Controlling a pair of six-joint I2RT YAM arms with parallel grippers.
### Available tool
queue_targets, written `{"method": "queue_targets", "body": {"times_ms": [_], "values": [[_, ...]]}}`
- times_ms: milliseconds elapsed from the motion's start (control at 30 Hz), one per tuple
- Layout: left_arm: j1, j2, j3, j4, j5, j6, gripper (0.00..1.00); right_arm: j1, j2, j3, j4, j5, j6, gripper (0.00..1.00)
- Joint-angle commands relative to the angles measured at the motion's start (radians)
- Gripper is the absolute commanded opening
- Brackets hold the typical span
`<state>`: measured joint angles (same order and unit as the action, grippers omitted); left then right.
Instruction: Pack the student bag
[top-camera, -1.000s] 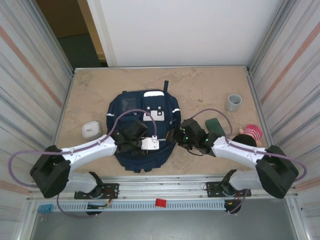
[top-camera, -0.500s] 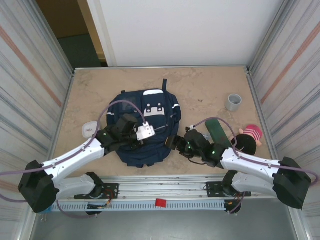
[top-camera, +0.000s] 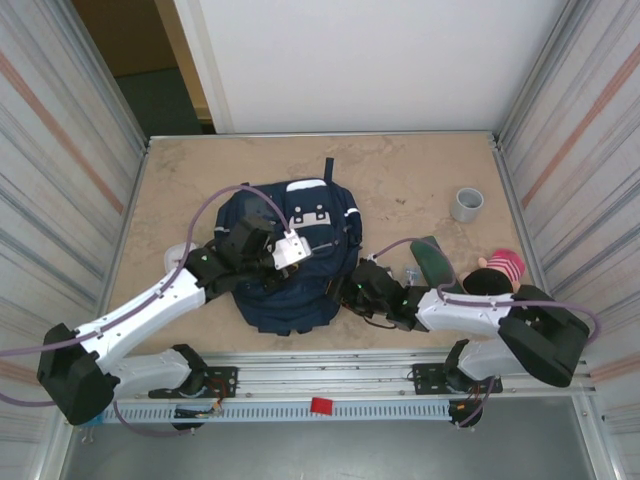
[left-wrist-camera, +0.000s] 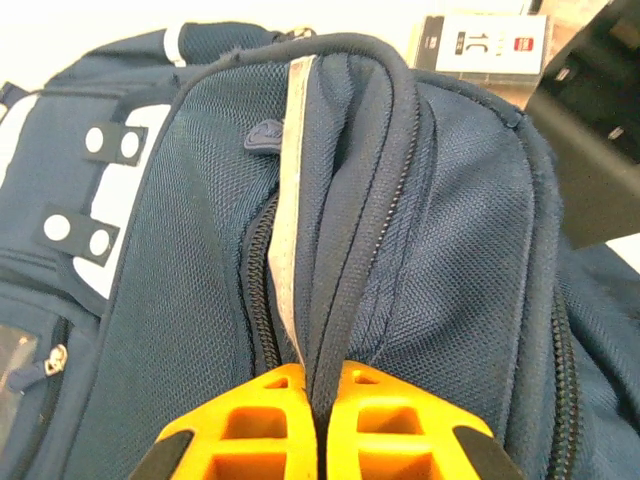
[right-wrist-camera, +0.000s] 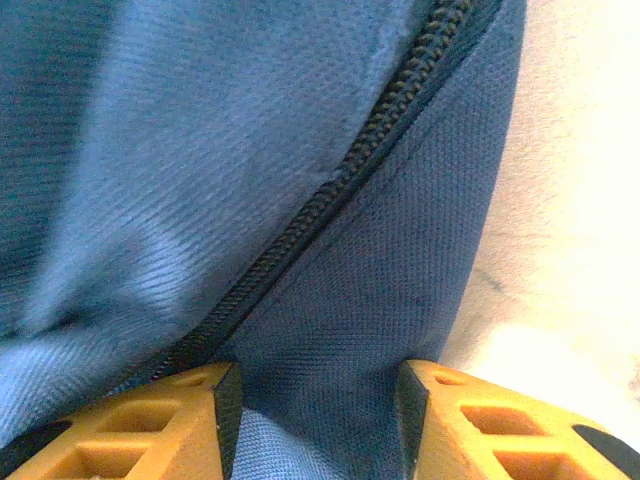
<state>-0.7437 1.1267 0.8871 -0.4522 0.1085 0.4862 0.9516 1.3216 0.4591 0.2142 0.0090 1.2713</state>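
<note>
arms (top-camera: 150, 305): white shells, blk joints | cables (top-camera: 240, 188): purple | fingers (left-wrist-camera: 250, 420): orange, ribbed

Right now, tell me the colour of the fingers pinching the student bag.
Orange fingers, seen best in the left wrist view, clamped on the navy student bag.

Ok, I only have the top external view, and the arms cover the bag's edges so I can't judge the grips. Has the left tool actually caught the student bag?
Observer: Yes. In the left wrist view the left tool is shut on a raised fold of the student bag.
Operator: And the right tool?
Observer: In the right wrist view the right tool is open, its jaws standing apart at the bag's side fabric.
Operator: Is the zipper there undone?
Observer: No, the side zipper looks closed along the stretch in view.
</note>
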Motion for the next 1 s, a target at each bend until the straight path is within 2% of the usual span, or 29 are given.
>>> {"method": "queue_targets", "body": {"times_ms": [0, 100, 167, 267, 367, 467, 600, 667, 767, 867, 967], "values": [[0.018, -0.044, 0.092, 0.077, 0.097, 0.071, 0.00, -0.016, 0.008, -0.021, 0.054, 0.011, -0.064, 0.48], [0.050, -0.054, 0.085, 0.049, 0.139, 0.116, 0.00, -0.016, -0.087, 0.006, -0.018, 0.014, -0.189, 0.64], [0.092, -0.067, 0.068, 0.061, 0.204, 0.111, 0.00, -0.018, -0.167, 0.022, -0.084, 0.033, -0.262, 0.68], [0.156, -0.079, 0.058, 0.087, 0.301, 0.079, 0.00, -0.075, -0.283, 0.040, -0.145, -0.003, -0.336, 0.71], [0.164, -0.081, 0.061, 0.061, 0.362, 0.128, 0.00, -0.149, -0.397, 0.043, -0.164, -0.061, -0.379, 0.72], [0.166, -0.101, 0.031, 0.059, 0.460, 0.195, 0.00, -0.258, -0.451, 0.061, -0.147, -0.217, -0.434, 0.72], [0.175, -0.127, -0.023, 0.110, 0.551, 0.241, 0.00, -0.399, -0.400, 0.168, -0.239, -0.426, -0.517, 0.72], [0.184, -0.127, -0.036, 0.123, 0.563, 0.250, 0.00, -0.413, -0.351, 0.229, -0.288, -0.460, -0.555, 0.72], [0.191, -0.119, -0.036, 0.107, 0.552, 0.270, 0.00, -0.410, -0.264, 0.276, -0.266, -0.522, -0.546, 0.72], [0.192, -0.116, -0.043, 0.105, 0.520, 0.280, 0.00, -0.388, -0.185, 0.322, -0.247, -0.534, -0.504, 0.69], [0.194, -0.114, -0.049, 0.116, 0.496, 0.273, 0.00, -0.339, -0.122, 0.378, -0.335, -0.434, -0.466, 0.69]]}}
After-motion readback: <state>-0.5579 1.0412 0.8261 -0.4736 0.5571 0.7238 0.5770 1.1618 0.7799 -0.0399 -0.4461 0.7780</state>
